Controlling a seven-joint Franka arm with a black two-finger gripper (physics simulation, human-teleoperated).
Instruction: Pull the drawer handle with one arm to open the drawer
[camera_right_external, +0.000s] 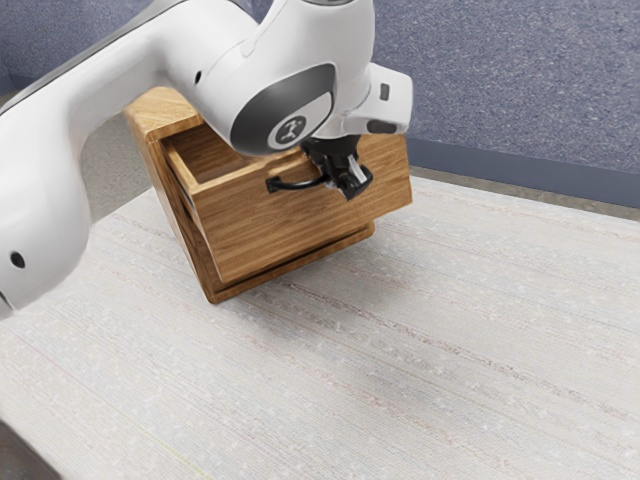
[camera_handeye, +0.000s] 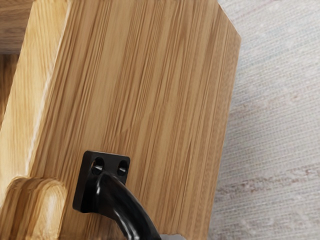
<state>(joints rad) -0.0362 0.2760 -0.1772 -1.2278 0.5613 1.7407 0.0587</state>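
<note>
The gripper (camera_right_external: 345, 178) pinches the black handle (camera_right_external: 295, 184) of the drawer (camera_right_external: 290, 225), which stands partly out of its wooden cabinet (camera_right_external: 160, 112) on the pale table (camera_right_external: 450, 330), with the white arm (camera_right_external: 120, 90) overhanging the cabinet.

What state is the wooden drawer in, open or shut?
Partly open: the drawer front stands out from the cabinet, its inside showing behind it, with the gripper shut on the handle.
</note>
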